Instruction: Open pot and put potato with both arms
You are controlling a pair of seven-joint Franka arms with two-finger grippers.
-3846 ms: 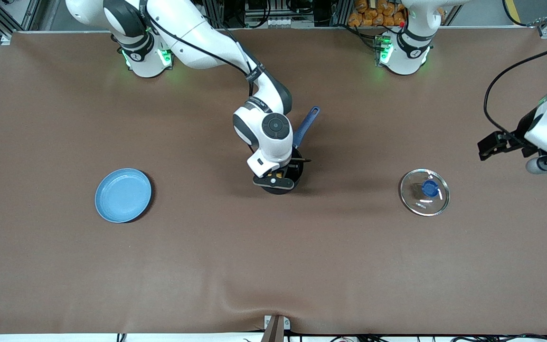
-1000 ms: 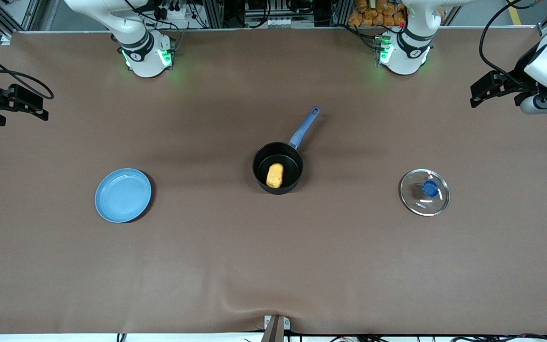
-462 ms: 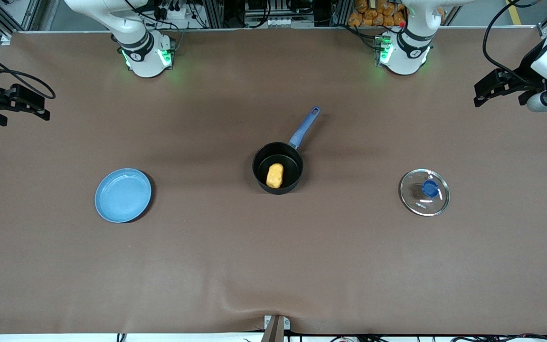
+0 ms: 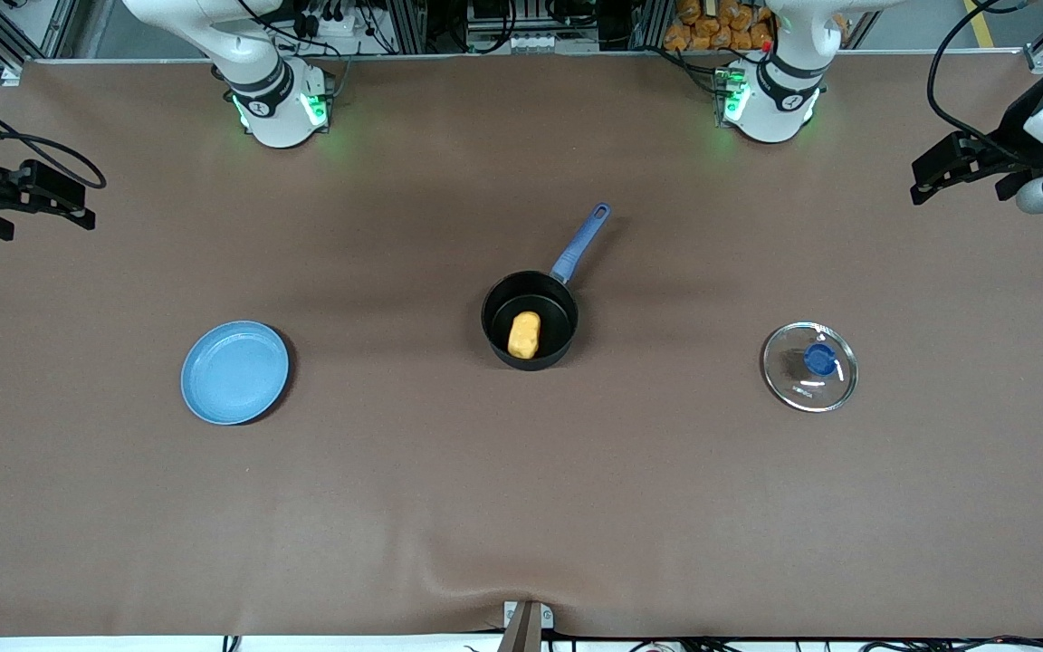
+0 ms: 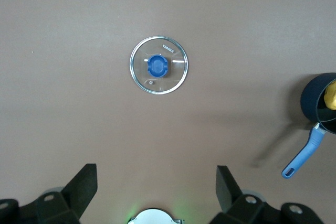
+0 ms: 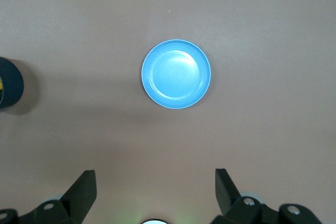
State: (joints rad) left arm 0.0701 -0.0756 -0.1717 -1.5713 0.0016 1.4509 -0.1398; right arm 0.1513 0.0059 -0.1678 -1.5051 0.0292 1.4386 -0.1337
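Observation:
The black pot stands mid-table without its lid, its blue handle pointing toward the arms' bases. The yellow-orange potato lies inside the pot. The glass lid with its blue knob rests flat on the table toward the left arm's end, also seen in the left wrist view as the lid. My left gripper hangs open and empty high above the table, between the lid and its arm's base. My right gripper hangs open and empty high above the table, between the plate and its arm's base.
A light-blue plate lies toward the right arm's end, at about the same depth as the lid; it shows as the plate in the right wrist view. The brown cloth bulges slightly at the table's front edge.
The right gripper has left the pot, leaving the potato in it, and withdrawn to its end of the table. In the last second the left gripper drifted slightly outward.

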